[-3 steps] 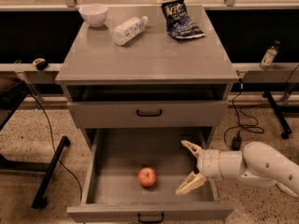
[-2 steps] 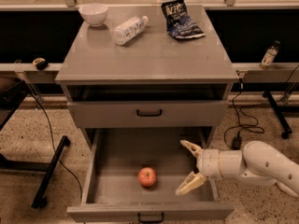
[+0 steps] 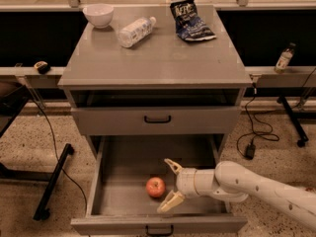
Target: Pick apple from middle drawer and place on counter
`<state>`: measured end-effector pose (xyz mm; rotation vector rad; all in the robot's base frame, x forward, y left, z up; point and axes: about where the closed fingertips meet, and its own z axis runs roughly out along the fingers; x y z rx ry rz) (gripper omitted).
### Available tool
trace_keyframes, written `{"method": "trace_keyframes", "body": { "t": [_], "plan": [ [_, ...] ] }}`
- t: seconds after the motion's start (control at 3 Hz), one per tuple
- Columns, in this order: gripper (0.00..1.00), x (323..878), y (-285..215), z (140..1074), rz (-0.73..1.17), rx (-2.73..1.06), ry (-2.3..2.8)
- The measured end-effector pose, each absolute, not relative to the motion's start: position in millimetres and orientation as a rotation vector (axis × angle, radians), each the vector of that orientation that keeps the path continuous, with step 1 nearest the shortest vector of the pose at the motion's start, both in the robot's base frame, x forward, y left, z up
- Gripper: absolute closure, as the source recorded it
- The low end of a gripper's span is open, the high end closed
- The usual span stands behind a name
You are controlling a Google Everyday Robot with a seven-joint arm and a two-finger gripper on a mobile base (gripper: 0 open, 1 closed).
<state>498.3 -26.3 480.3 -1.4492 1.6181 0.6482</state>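
Camera view: gripper (image 3: pixel 170 185) sits spread beside apple (image 3: pixel 155 186) in open drawer (image 3: pixel 97 181), which looks firm, smooth and roll-prone (pinch across its widest part).

The table (image 3: pixel 163 58) top is smooth grey with a faint gloss. The open drawer (image 3: pixel 126 181) looks like matt grey metal. Inside it, just beside the smooth-skinned apple (image 3: pixel 155 186), the gripper (image 3: pixel 166 185) shows pale, matt, plastic-looking jaws, spread apart. The chip bag (image 3: pixel 190 19) is crinkled and shiny.
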Motion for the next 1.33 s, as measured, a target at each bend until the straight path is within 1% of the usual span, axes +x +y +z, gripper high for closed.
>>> {"method": "trace_keyframes", "body": {
  "t": [0.33,0.67,1.0,1.33],
  "plan": [
    [0.00,498,-22,478,0.655,-1.453,1.616],
    [0.00,503,-4,464,0.712,-1.456,1.610],
    [0.00,514,18,434,0.803,-1.401,1.617],
    [0.00,522,27,408,0.822,-1.352,1.651]
  ]
}}
